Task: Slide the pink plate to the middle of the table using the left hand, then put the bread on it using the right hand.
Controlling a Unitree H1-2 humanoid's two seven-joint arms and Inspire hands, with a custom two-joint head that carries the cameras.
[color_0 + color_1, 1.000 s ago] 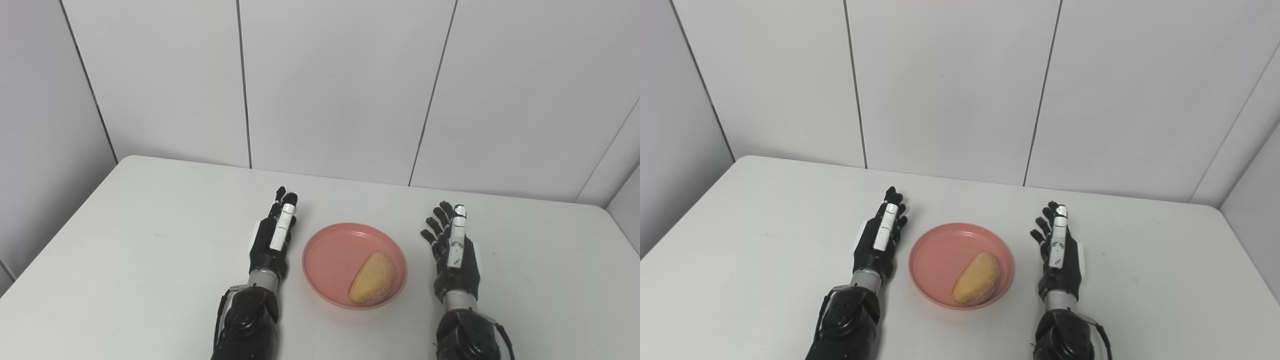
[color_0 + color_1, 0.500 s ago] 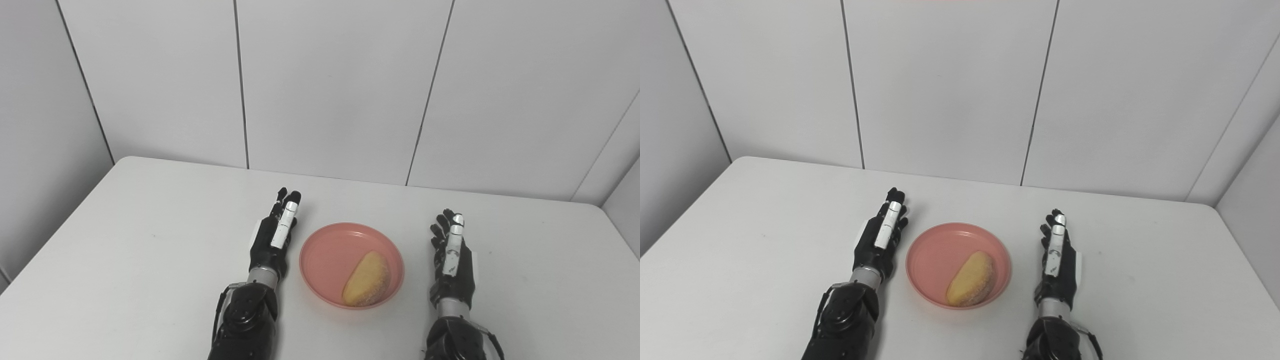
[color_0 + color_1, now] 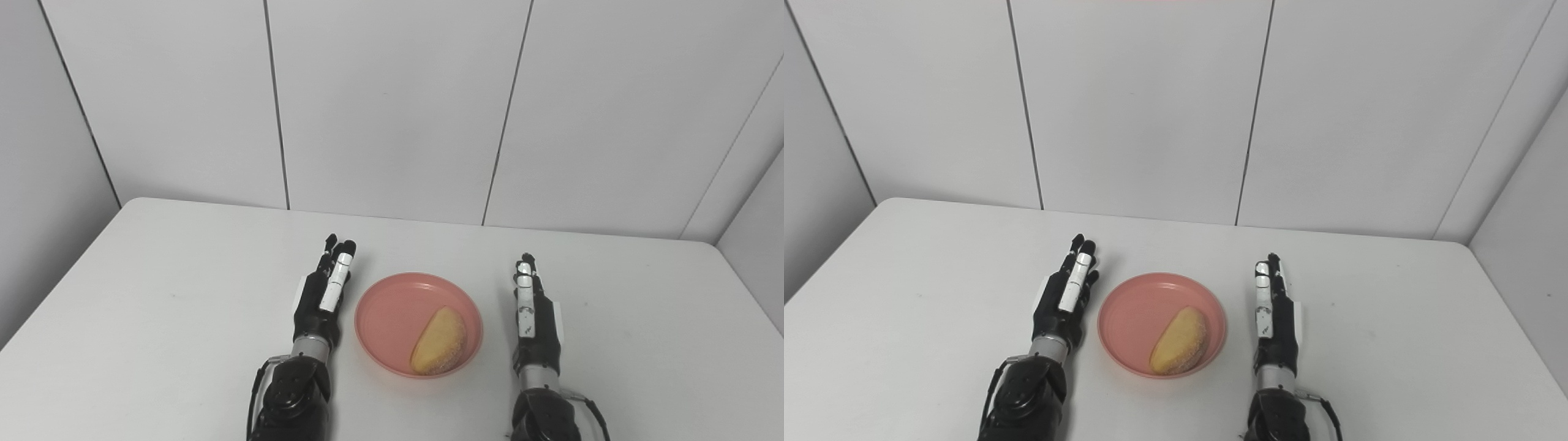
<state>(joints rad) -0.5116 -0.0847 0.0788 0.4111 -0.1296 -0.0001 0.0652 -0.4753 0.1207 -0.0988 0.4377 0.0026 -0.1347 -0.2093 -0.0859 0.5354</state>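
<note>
Since a second ago the right hand [image 3: 534, 318] has turned edge-on, its splayed fingers drawn together into one narrow line; whole picture has also drifted left, so that is the head moving, and plate and bread keep their place relative to each other

Near edge: both forearms enter from the bottom, one either side of the plate

Mid table, nearest first:
- bread [image 3: 438, 349] lies in the near right part of the pink plate [image 3: 392, 306], long axis running from near-left to far-right, the far end toward the right hand
- plate sits roughly mid table, between the two hands, touching neither
- left hand [image 3: 324, 297] just beside the plate's left rim, fingers straight, pointing away from the robot, holding nothing; narrow strip of bare table [image 3: 153, 318] shows between it and the rim
- right hand beside the plate's right rim, a somewhat wider gap; fingers extended and close together, empty

Which is nearer: left hand is closer to the plate; right hand is closer to the bread, since the bread lies on that side of the dish

Judgement: both steps look done, plate centred and bread on it. Nothing left to grasp; any coming move would only be the hands drawing off, and both are already clear of the rim

Far: bare tabletop to the back edge, then pale wall panels [image 3: 392, 110]
</note>
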